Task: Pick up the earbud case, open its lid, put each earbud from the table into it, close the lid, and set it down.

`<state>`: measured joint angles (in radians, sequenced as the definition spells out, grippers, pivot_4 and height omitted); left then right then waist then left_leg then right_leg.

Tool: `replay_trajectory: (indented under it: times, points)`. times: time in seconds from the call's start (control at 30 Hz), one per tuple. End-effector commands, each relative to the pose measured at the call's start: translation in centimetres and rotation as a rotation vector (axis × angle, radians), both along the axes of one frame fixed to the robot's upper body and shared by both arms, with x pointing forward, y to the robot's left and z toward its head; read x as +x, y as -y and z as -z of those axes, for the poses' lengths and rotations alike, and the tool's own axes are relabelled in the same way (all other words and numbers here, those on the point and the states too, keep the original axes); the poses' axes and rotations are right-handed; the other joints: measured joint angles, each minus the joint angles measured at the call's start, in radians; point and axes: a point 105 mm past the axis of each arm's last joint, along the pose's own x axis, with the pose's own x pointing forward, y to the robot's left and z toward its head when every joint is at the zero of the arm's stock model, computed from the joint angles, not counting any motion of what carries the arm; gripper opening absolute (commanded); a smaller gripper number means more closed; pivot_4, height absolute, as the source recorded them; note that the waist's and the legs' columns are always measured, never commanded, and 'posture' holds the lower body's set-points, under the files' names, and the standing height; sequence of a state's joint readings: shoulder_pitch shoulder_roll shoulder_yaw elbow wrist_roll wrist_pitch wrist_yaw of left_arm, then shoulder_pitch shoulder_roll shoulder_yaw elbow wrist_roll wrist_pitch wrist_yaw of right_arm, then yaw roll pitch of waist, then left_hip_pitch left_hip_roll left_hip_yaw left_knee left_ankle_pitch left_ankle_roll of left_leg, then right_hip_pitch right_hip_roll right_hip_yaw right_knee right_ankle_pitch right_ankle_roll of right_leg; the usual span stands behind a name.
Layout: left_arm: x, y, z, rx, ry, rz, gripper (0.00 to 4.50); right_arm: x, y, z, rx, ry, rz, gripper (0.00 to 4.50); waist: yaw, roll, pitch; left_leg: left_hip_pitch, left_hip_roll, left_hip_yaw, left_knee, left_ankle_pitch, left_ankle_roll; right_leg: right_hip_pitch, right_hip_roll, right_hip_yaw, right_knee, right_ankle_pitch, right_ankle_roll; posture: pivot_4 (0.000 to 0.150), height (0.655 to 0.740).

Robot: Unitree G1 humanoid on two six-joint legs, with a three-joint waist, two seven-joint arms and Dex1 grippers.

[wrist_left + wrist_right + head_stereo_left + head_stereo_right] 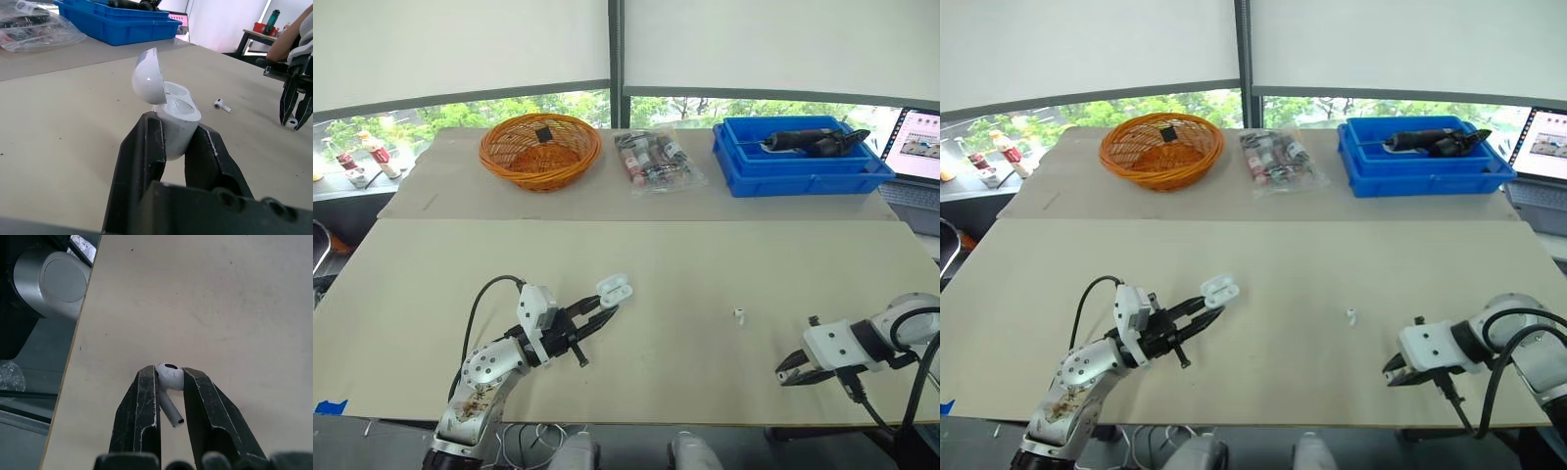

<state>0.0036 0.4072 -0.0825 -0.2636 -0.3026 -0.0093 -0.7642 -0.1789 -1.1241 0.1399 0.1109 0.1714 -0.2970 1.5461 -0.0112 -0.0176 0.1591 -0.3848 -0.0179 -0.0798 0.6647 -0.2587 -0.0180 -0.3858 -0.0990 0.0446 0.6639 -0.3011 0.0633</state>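
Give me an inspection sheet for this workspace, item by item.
Surface: beige table; one loose earbud lies right of centre.
Job's things: earbud case is held with its lid open; second earbud is held too.
Clutter: wicker basket, clear bag of small items and blue tray holding a black tool, all at the far side.
Grippers: left gripper has its jaws shut on the earbud case; right gripper has its jaws shut on the second earbud.
Cables: black cable loops over the left arm.
Surroundings: laptop at the far right; windows onto trees; a person's arm beyond the table.
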Motion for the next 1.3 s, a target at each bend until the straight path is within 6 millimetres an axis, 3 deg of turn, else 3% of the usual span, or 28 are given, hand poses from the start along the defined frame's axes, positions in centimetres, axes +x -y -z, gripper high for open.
replay_trajectory:
  times: [0.03,0.13,0.17,0.33,0.63,0.87,1.3]
  points:
    - [-0.4,0.5,-1.1,-0.020,0.040,0.011,0.53,0.3,0.4,0.0,-0.016,0.007,0.018,0.33,0.000,0.000,0.000,0.000,0.000,0.000,0.000,0.000,0.000,0.000,0.000,0.000,0.000,0.000,0.000,0.150,0.7400]
    - [-0.5,0.5,-1.1,-0.022,0.037,0.010,0.53,0.2,0.9,0.3,-0.033,-0.007,0.039,0.33,0.000,0.000,0.000,0.000,0.000,0.000,0.000,0.000,0.000,0.000,0.000,0.000,0.000,0.000,0.000,0.150,0.7400]
    - [-0.6,0.5,-1.0,-0.022,0.035,0.011,0.53,0.3,0.9,0.4,-0.030,-0.008,0.054,1.39,0.000,0.000,0.000,0.000,0.000,0.000,0.000,0.000,0.000,0.000,0.000,0.000,0.000,0.000,0.000,0.150,0.7400]
    - [-0.7,0.5,-0.9,-0.020,0.028,0.009,0.53,0.9,0.6,-0.2,-0.008,0.026,0.075,3.09,0.003,0.000,0.000,0.000,0.000,0.000,0.000,0.000,0.000,0.001,0.000,0.000,0.000,0.000,0.000,0.150,0.7400]
    - [-0.7,0.2,-0.7,-0.022,0.016,-0.005,0.53,-0.3,-0.7,-4.2,-0.021,0.034,0.133,3.11,0.006,0.001,0.000,0.000,0.000,0.000,0.000,0.000,0.000,0.000,0.000,0.000,0.000,0.000,0.000,0.150,0.7400]
    - [-0.7,0.7,-0.5,-0.026,0.007,0.001,0.53,-0.9,-0.9,-2.9,-0.279,0.108,0.109,3.11,0.008,0.001,0.000,0.000,0.000,0.000,0.000,0.000,0.000,0.000,0.000,0.000,0.000,0.000,0.000,0.150,0.7400]
    - [-0.9,0.8,-0.3,-0.020,0.001,0.004,0.53,0.5,-1.7,-0.9,-0.331,0.087,0.064,3.11,0.001,0.001,0.000,0.000,0.000,0.000,0.000,0.000,0.000,0.000,0.000,0.000,0.000,0.000,0.000,0.150,0.7400]
